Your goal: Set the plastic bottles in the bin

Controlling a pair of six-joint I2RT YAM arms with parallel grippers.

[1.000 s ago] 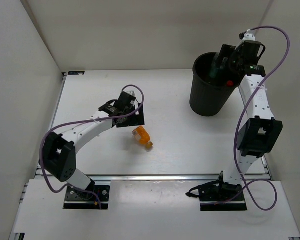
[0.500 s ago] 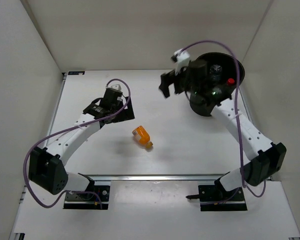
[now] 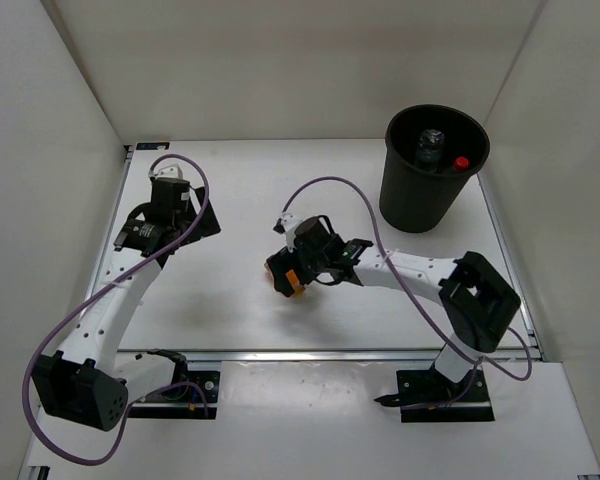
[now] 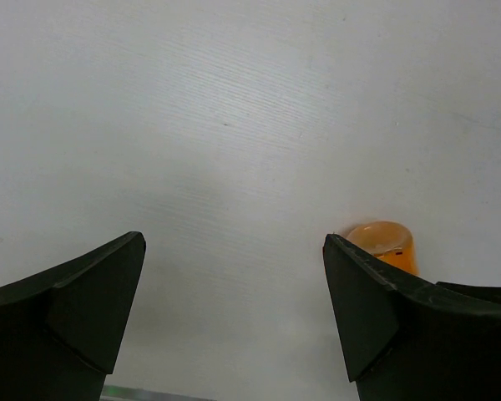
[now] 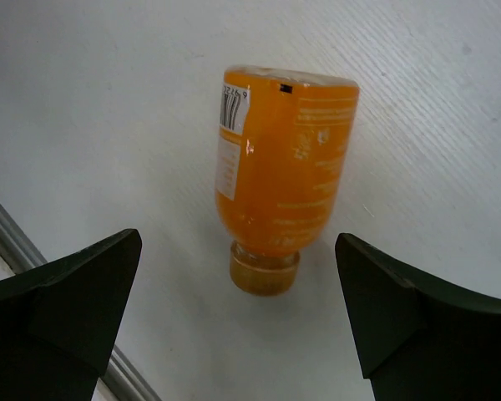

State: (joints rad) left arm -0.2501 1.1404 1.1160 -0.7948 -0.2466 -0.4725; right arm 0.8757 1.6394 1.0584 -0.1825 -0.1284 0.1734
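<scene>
Right end effector (image 5: 238, 251): jaws wide, nothing gripped. It is low over the orange bottle (image 5: 280, 159), one finger to each side, neither touching it as far as the right wrist view shows.

Orange bottle: lying on its side on the counter (image 3: 230, 310), near the middle and a little toward the near edge. Its orange cap (image 5: 265, 271) points toward the wrist camera, and a white barcode label (image 5: 231, 109) sits on one side. From above, the right end effector (image 3: 292, 272) hides most of it.

Left end effector (image 4: 234, 251): jaws wide, empty, over bare counter near the left edge, well apart from the bottle. The orange bottle's base (image 4: 382, 245) shows just past one finger.

Bin (image 3: 420, 200): upright at the far right corner of the counter. Inside it are a clear bottle (image 3: 432, 140) and a red cap (image 3: 461, 161); other contents cannot be made out.
</scene>
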